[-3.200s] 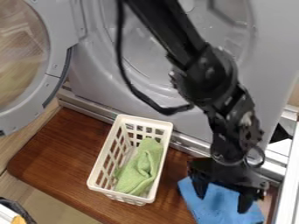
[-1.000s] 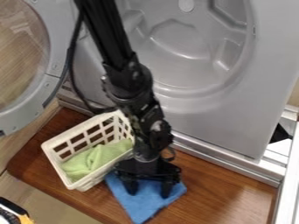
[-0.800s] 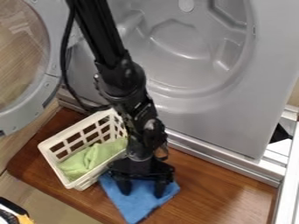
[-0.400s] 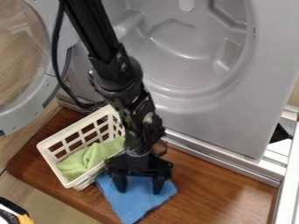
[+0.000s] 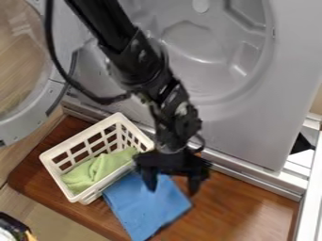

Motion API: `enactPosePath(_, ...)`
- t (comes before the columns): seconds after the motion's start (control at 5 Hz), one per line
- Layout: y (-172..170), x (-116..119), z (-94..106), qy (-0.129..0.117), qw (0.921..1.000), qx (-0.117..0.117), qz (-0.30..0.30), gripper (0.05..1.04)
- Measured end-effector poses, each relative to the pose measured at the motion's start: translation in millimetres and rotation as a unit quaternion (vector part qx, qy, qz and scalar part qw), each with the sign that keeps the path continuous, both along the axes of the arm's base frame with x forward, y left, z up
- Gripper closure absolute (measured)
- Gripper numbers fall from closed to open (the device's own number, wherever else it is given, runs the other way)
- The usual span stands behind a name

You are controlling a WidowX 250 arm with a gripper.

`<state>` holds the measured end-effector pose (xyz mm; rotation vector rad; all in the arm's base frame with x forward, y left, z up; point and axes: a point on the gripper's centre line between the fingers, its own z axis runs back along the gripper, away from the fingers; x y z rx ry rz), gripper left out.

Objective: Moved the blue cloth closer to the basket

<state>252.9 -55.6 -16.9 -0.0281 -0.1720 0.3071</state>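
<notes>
Two spread fingers mark the open gripper (image 5: 172,188), which hangs over the upper right part of the blue cloth with nothing held. Flat on the wooden surface, the blue cloth (image 5: 143,207) lies against the right side of the white basket (image 5: 61,149); its upper edge is partly behind the gripper. The basket stands tilted in heading at the left, and a green cloth (image 5: 99,170) lies inside it.
Behind the wooden board (image 5: 239,207) stands a grey machine front (image 5: 252,127) with a round opening. Its round door (image 5: 56,89) hangs at the upper left. A white metal frame (image 5: 308,197) borders the right side.
The gripper has moved from the right to the basket, then up and slightly right off the cloth. The blue cloth has shifted left to the basket, which has turned and shifted left.
</notes>
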Motion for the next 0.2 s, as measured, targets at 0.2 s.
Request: enactPosePath(0.2,-3.6,-2.2,26.5,-0.031,0.9992,-0.023,-0.012,0.083)
